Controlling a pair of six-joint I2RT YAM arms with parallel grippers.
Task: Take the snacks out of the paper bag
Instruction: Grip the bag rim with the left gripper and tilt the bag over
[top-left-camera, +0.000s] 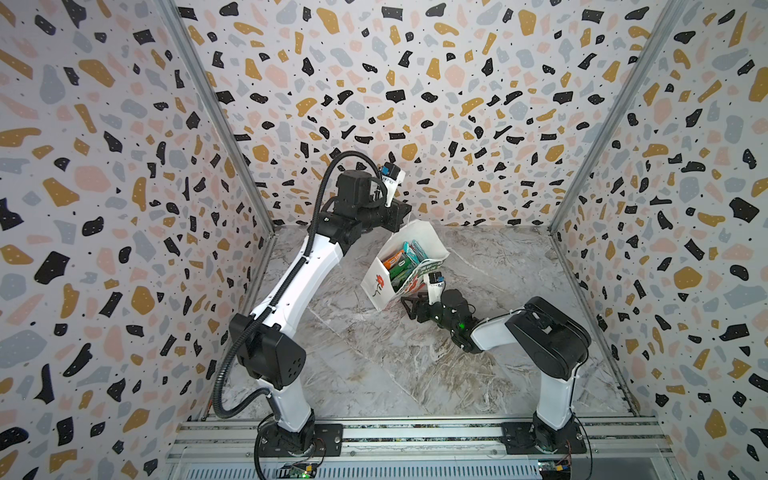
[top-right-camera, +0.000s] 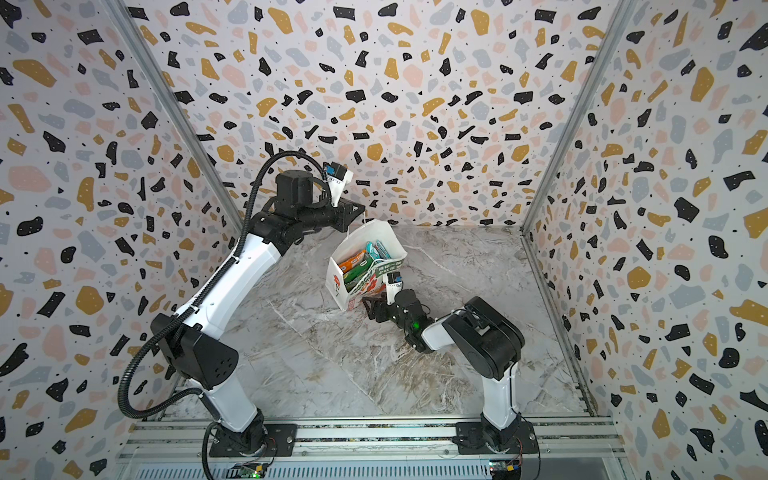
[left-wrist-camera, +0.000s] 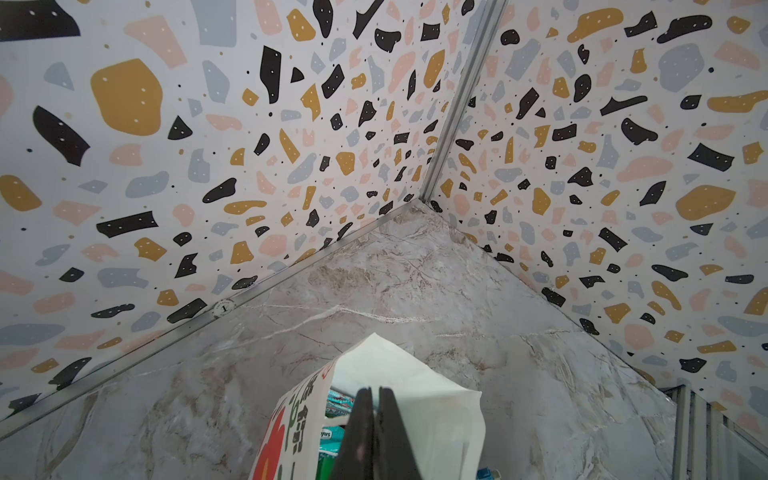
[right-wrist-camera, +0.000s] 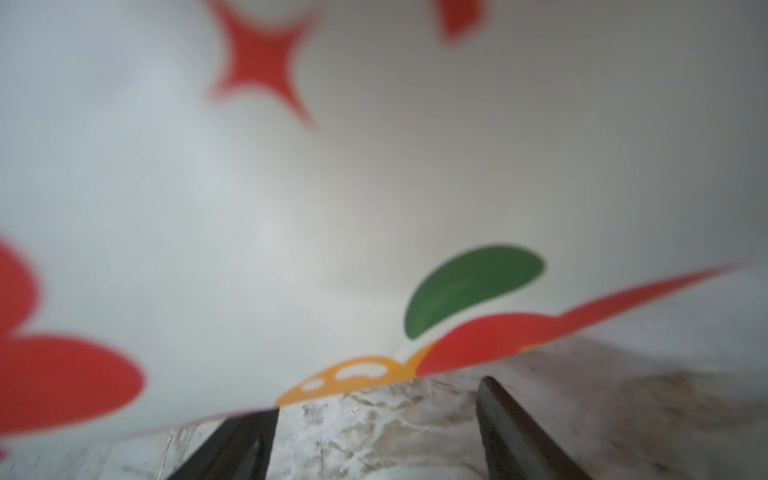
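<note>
Your right gripper sits low on the grey marble-look tabletop. Its jaws are wide apart, with nothing between them but bare table. Just ahead of its fingertips is the broad side of the white paper gift bag, printed with red flowers and blurred this close. One fingertip is at the bag's lower edge; can't tell if it touches. In both top views the bag tilts with its mouth open upward. Inside, above and beyond your right gripper, flat glossy candy pouches in orange, green and teal stand packed together. Farthest off, your left gripper is pinched fully closed on the bag's white handle, with the pouches just below its fingers.
</note>
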